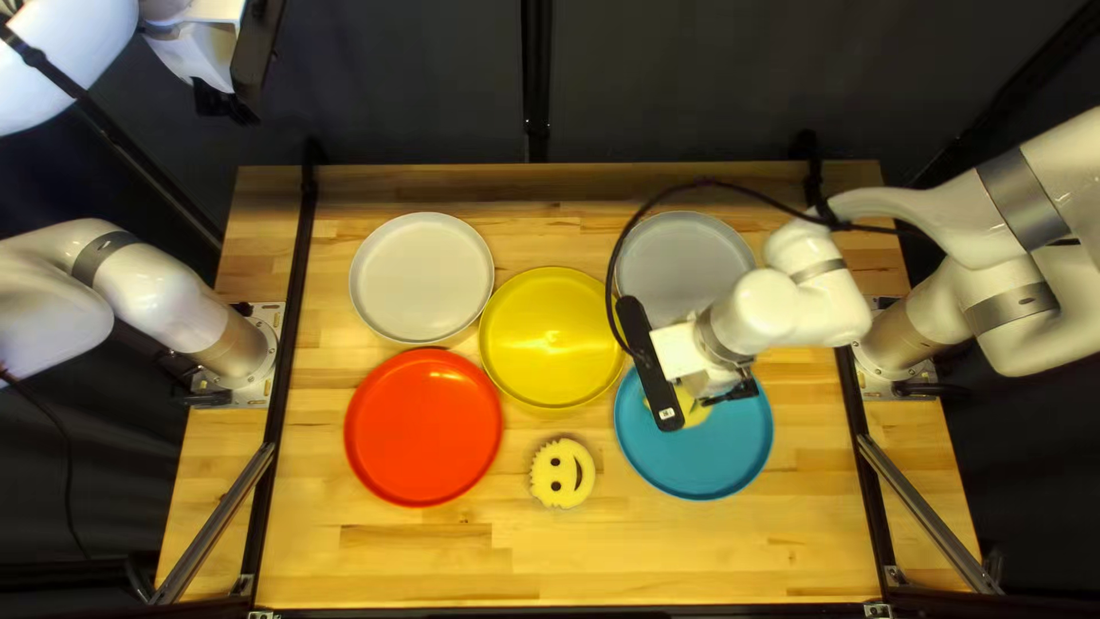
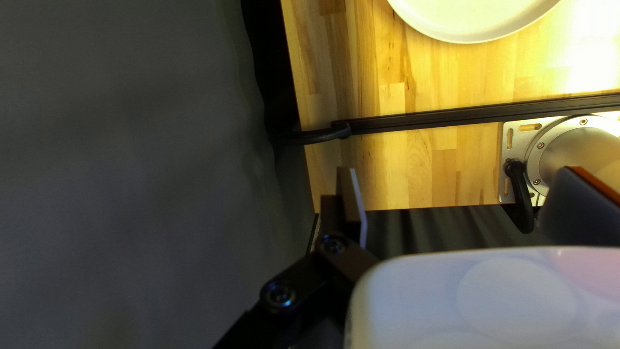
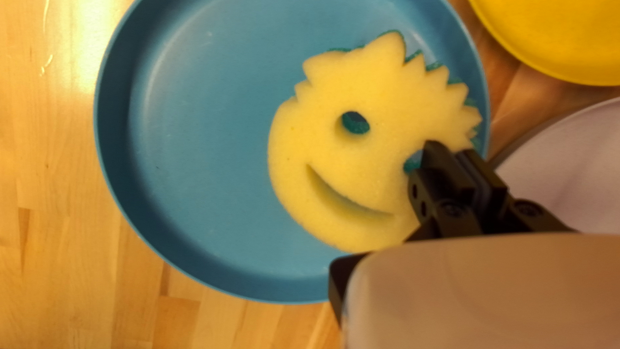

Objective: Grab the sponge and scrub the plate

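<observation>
The right tool (image 3: 453, 150) pinches the smiley-face sponge (image 3: 323, 136) near one edge, presumably so its broad underside can scrub the blue plate (image 3: 200, 155) beneath; the left tool (image 2: 460, 171) is wide open.

Wooden table (image 1: 435, 562), five plates
White plate (image 1: 422, 277) and grey plate (image 1: 682, 255) toward the far edge, yellow plate (image 1: 551, 337) central, smiling sponge (image 1: 563, 473) between red plate (image 1: 423, 426) and blue plate (image 1: 728, 453)

Blue plate (image 3: 200, 142): smooth plast.; sponge (image 3: 374, 155): matt; tbl (image 1: 642, 562): smooth wd.
</observation>
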Tool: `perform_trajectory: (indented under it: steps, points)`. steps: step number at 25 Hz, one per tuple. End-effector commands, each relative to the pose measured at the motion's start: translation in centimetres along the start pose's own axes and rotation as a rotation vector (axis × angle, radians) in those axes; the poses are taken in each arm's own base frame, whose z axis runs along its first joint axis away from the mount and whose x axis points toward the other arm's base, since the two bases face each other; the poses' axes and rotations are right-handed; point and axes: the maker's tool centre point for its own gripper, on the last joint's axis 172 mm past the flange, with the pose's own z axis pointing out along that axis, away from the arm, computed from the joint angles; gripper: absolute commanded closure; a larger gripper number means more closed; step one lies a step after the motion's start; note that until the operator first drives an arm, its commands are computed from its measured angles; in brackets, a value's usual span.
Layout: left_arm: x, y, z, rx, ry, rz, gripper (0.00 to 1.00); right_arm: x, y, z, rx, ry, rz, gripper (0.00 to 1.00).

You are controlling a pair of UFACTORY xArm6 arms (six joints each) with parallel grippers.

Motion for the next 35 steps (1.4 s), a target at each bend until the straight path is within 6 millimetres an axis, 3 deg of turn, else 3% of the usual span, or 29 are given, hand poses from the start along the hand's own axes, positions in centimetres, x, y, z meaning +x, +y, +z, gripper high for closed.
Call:
perform_trajectory:
  steps: [1, 11, 25, 30, 35]
  points:
    - [0.0, 0.0, 0.0, 0.000, 0.000, 0.000, 0.00, -0.1, 0.2, 0.3, -0.003, -0.008, 0.001, 1.00]
    - [0.0, 0.0, 0.0, 0.000, 0.000, 0.000, 0.00, 1.0, -2.1, 1.9, 0.011, -0.039, 0.009, 1.00]
    - [0.0, 0.0, 0.0, 0.000, 0.000, 0.000, 0.00, -0.2, -6.7, 2.8, 0.025, -0.141, 0.050, 1.00]
    - [0.0, 0.0, 0.0, 0.000, 0.000, 0.000, 0.00, -0.3, -6.5, 2.9, 0.021, -0.146, 0.055, 1.00]
    - [0.0, 0.0, 0.0, 0.000, 0.000, 0.000, 0.00, 0.2, -3.9, 3.5, 0.014, -0.143, 0.057, 1.00]
